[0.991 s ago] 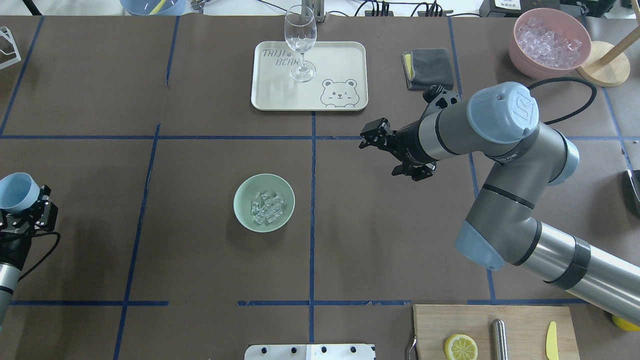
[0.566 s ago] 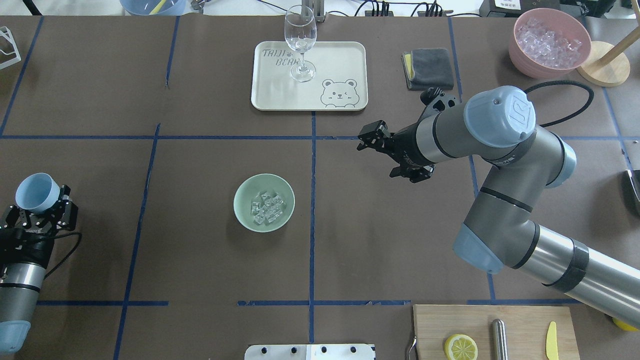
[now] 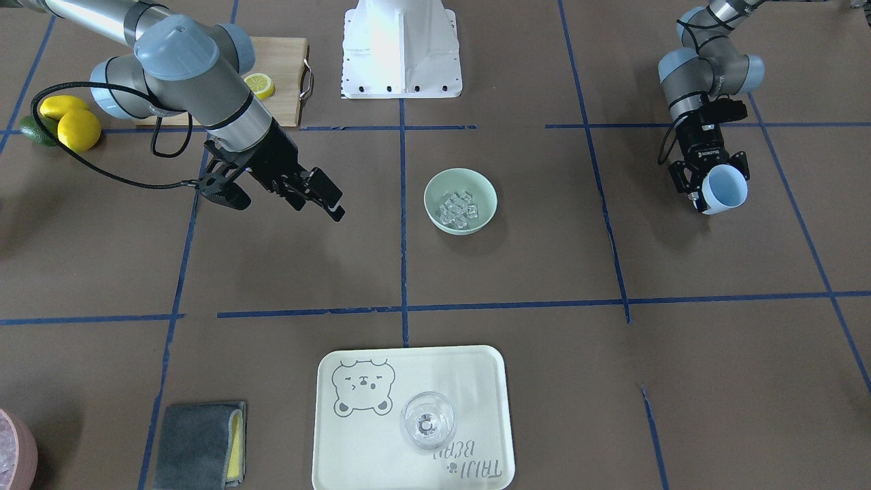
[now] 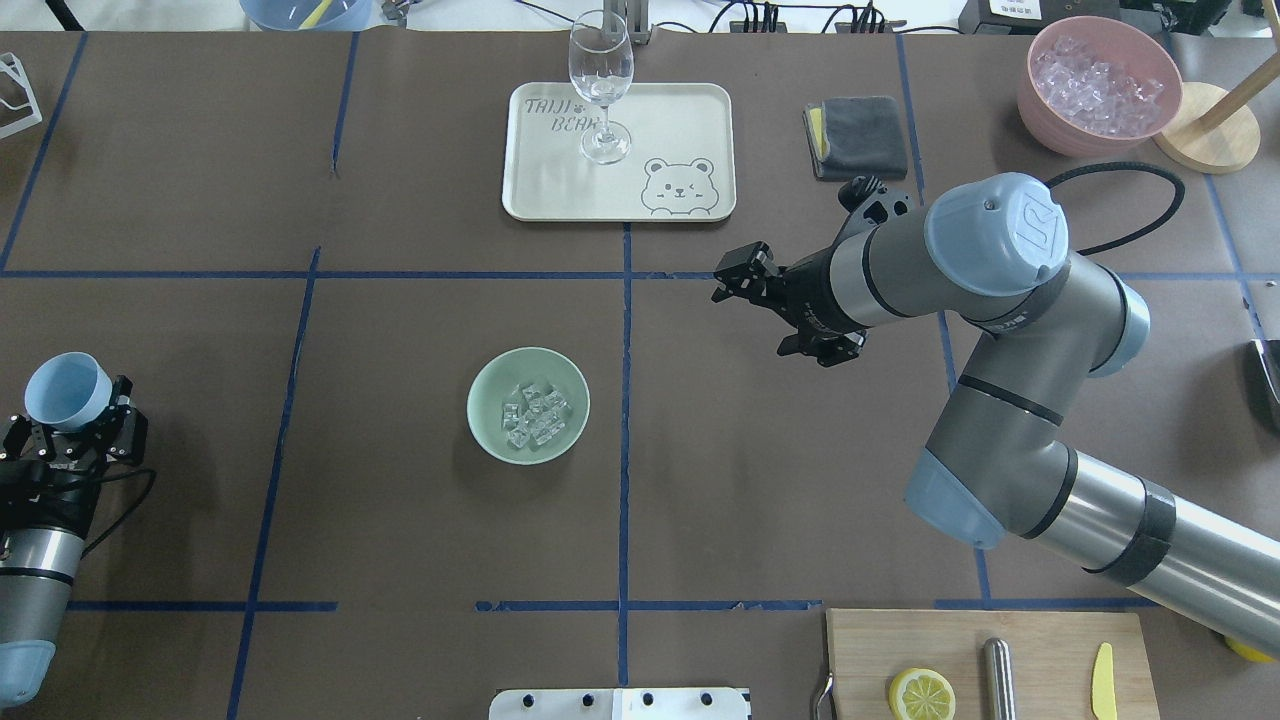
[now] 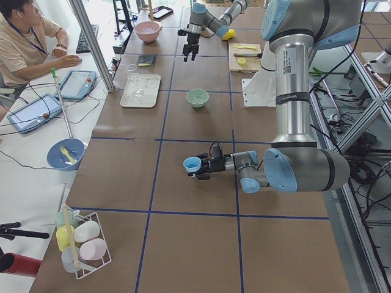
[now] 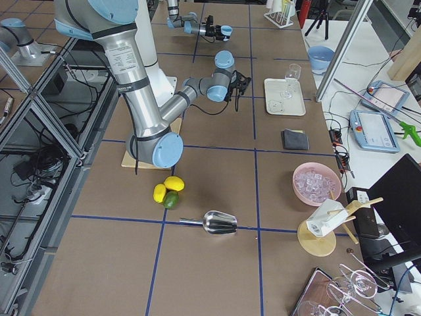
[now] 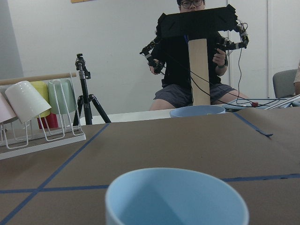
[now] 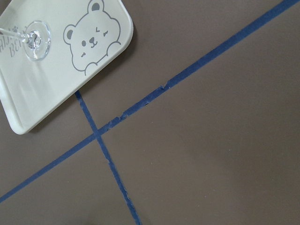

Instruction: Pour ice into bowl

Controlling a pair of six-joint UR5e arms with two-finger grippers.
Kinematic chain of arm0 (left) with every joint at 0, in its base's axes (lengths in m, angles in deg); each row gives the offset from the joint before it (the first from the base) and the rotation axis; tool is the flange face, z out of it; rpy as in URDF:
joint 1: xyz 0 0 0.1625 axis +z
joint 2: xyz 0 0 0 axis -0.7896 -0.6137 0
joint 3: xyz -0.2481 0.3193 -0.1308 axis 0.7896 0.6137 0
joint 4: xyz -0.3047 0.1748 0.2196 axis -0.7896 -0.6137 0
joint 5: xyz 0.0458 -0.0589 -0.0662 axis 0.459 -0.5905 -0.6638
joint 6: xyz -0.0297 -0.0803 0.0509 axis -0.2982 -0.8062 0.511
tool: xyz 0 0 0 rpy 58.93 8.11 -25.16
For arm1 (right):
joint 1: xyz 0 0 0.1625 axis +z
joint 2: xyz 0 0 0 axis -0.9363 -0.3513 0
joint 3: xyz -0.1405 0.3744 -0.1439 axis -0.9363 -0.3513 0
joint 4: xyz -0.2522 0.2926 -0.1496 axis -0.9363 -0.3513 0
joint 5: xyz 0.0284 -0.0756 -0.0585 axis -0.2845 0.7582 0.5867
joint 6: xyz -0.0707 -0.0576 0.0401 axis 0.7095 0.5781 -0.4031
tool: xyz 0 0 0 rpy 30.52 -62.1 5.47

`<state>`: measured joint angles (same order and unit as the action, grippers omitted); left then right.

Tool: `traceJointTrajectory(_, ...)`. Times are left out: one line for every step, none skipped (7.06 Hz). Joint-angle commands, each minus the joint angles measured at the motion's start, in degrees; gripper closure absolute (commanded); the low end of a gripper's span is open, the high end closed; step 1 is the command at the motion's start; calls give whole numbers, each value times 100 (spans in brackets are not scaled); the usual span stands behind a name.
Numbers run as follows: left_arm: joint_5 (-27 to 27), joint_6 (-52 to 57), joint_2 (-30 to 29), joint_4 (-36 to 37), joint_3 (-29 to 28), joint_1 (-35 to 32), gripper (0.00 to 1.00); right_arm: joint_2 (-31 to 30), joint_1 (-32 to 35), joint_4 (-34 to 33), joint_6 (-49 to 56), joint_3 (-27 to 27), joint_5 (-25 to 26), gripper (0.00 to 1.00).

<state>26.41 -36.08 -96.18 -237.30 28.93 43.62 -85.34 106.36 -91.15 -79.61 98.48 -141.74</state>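
The pale mint-green bowl (image 4: 485, 385) sits left of the table's centre and holds several clear ice cubes (image 4: 534, 412); it also shows in the front view (image 3: 442, 182) with the ice (image 3: 457, 207). My left gripper (image 4: 70, 420) is at the far left edge, well away from the bowl, shut on a light blue cup (image 4: 68, 390) held roughly upright. The cup's rim fills the bottom of the left wrist view (image 7: 176, 197); no ice shows in it. My right gripper (image 4: 745, 278) hovers open and empty to the right of the bowl, above bare table.
A cream bear tray (image 4: 700, 110) with a wine glass (image 4: 601, 70) stands at the back centre. A grey cloth (image 4: 857, 135) and a pink bowl (image 4: 1040, 110) full of ice are back right. A cutting board (image 4: 870, 640) with a lemon slice lies front right.
My left arm has shifted a little to the right with the blue cup and turned it more upright. My right arm has edged slightly left. The bowl and ice have not moved.
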Motion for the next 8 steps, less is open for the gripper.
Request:
traceJointTrajectory(-177, -46, 3, -168, -13, 9, 63, 16, -1, 0, -7, -5, 0, 0)
traceJointTrajectory(-238, -46, 3, -352, -13, 9, 57, 16, -1, 0, -7, 4, 0, 0)
traceJointTrajectory(-230, -46, 3, -449, -22, 18, 54, 16, -1, 0, -7, 13, 0, 0)
traceJointTrajectory(-230, -46, 3, -520, -22, 26, 53, 16, 8, 0, -7, 30, 0, 0)
traceJointTrajectory(-238, -55, 3, -529, -22, 44, 46, 16, 17, 0, -7, 65, 0, 0)
traceJointTrajectory(-238, -55, 3, -538, -31, 88, 39, 7, 17, 0, -7, 65, 0, 0)
traceJointTrajectory(-273, -46, 3, -538, -39, 114, 0, 7, 17, 0, -15, 91, 0, 0)
traceJointTrajectory(-465, -11, 21, -573, -39, 149, 0, -1, 26, -9, -15, 179, -9, 0)
